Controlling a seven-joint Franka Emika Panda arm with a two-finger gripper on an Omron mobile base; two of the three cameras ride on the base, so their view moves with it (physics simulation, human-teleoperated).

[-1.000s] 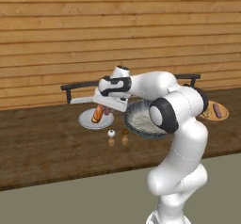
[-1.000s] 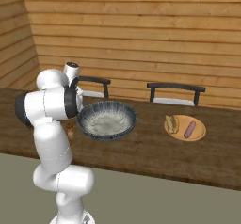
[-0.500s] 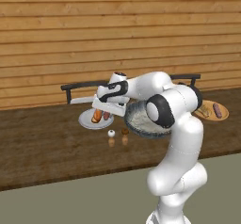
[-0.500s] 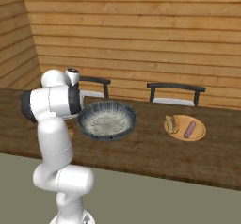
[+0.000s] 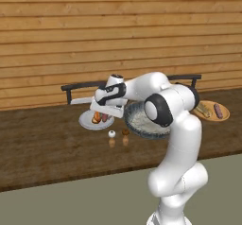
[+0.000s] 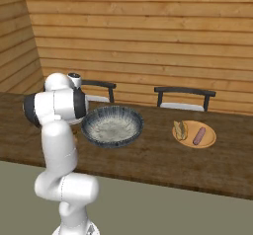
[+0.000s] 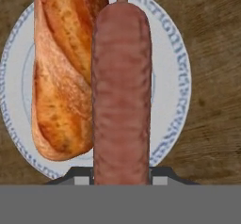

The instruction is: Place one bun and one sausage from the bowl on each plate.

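Sausage [image 7: 121, 91] clamped in gripper [image 7: 121, 178] above white plate [image 7: 179, 77], beside bun [image 7: 61, 77]

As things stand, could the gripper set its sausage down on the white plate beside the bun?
Probably yes. The gripper holds the sausage directly over the white plate, and bare plate shows next to the bun. Nothing appears to block the drop, though the spot is narrow.

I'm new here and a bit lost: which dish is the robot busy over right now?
On the long dark wooden table, look left of the big blue-rimmed bowl. The small white plate under the robot's hand already holds a bun; the other plate is orange and sits far right.
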